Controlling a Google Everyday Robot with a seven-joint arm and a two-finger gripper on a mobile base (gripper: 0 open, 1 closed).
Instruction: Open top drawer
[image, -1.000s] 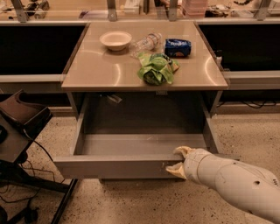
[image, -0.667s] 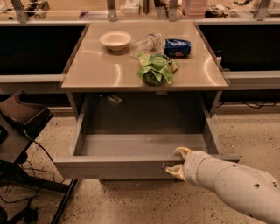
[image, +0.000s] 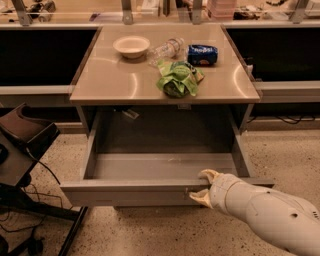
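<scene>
The wide grey metal top drawer (image: 150, 167) stands pulled out beneath the tan worktop (image: 115, 75), its back lost in shadow. The pale hand (image: 202, 186) straddles the drawer's front lip right of centre, clamped on it; its arm is cut off by the frame edge. Speckled floor (image: 150, 230) lies below.

You have the top drawer (image: 125, 192) pulled out toward you from under the countertop (image: 110, 80). The gripper (image: 204, 186) sits at the drawer's front wall, right of centre, with one finger over the rim inside the tray and the other against the outer face. On the countertop, the bowl (image: 131, 46) lies at the back left. The plastic bottle (image: 165, 49) lies on its side just right of it, with the blue can (image: 202, 54) further right. The crumpled bag (image: 178, 79) lies in front of the bottle. A chair (image: 25, 132) stands on the floor, left of the drawer.
</scene>
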